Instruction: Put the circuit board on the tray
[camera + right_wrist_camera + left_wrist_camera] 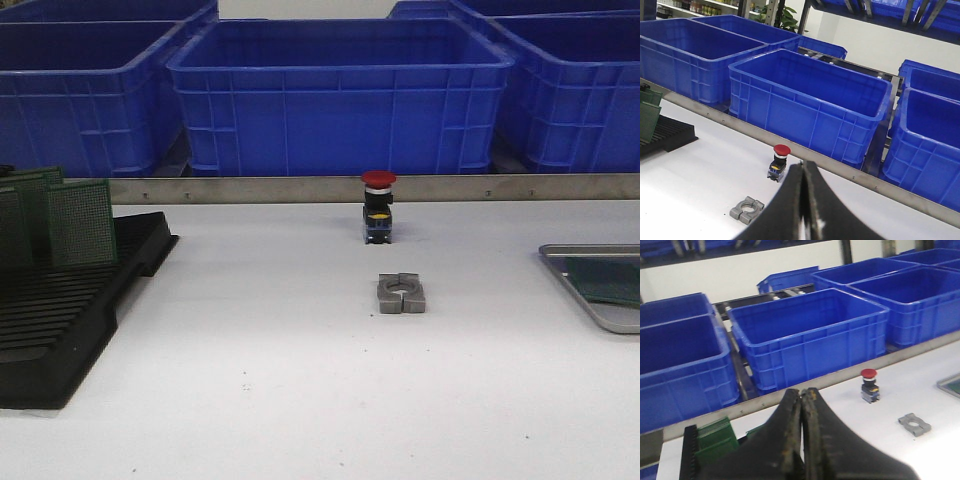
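Green circuit boards (80,222) stand upright in the black slotted rack (70,310) at the table's left; they also show in the left wrist view (715,437) and the right wrist view (649,120). The silver-grey tray (597,285) lies at the right edge, with a green board (615,280) lying in it; its corner shows in the left wrist view (950,385). My left gripper (802,392) is shut and empty, above the table near the rack. My right gripper (804,164) is shut and empty, above the table. Neither gripper shows in the front view.
A red-capped push button (378,206) stands mid-table, with a grey metal clamp block (402,293) in front of it. Large blue plastic bins (340,95) line the back behind a metal rail (330,188).
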You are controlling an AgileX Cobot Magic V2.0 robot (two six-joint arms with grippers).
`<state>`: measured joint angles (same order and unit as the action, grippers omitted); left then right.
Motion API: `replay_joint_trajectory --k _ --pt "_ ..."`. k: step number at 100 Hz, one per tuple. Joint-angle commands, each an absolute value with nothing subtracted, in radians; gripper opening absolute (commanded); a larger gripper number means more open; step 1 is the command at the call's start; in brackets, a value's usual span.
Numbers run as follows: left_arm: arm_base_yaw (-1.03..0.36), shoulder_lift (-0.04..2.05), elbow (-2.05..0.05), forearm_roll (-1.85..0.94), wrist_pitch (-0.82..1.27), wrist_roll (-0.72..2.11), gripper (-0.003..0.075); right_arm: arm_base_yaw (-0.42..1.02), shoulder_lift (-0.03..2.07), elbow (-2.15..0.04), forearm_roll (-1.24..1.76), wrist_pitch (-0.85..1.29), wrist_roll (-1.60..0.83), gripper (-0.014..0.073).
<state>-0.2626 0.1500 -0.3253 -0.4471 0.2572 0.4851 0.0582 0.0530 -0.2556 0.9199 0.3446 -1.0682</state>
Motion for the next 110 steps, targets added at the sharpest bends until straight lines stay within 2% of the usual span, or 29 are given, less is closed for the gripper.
replay_joint_trajectory --k 1,30,44,59,110 --pt "-0.225 0.155 -0.306 -0.296 0.116 0.262 -0.0020 0.059 0.063 -0.280 0.944 0.300 -1.077 -0.0055" --pt "-0.040 0.018 -0.106 0.008 0.088 -0.082 -0.0020 0.059 0.063 -0.280 0.944 0.300 -1.077 -0.0055" --pt "0.007 -0.035 0.000 0.016 0.062 -0.117 -0.0020 0.059 0.063 -0.280 0.944 0.300 -1.077 -0.0055" --pt "0.012 -0.033 0.024 0.011 0.120 -0.117 -0.0020 0.059 0.063 -0.280 0.944 0.302 -1.077 -0.0055" --pt "0.012 -0.033 0.024 0.011 0.111 -0.117 -0.0020 0.059 0.063 -0.280 0.944 0.304 -1.077 -0.0055"
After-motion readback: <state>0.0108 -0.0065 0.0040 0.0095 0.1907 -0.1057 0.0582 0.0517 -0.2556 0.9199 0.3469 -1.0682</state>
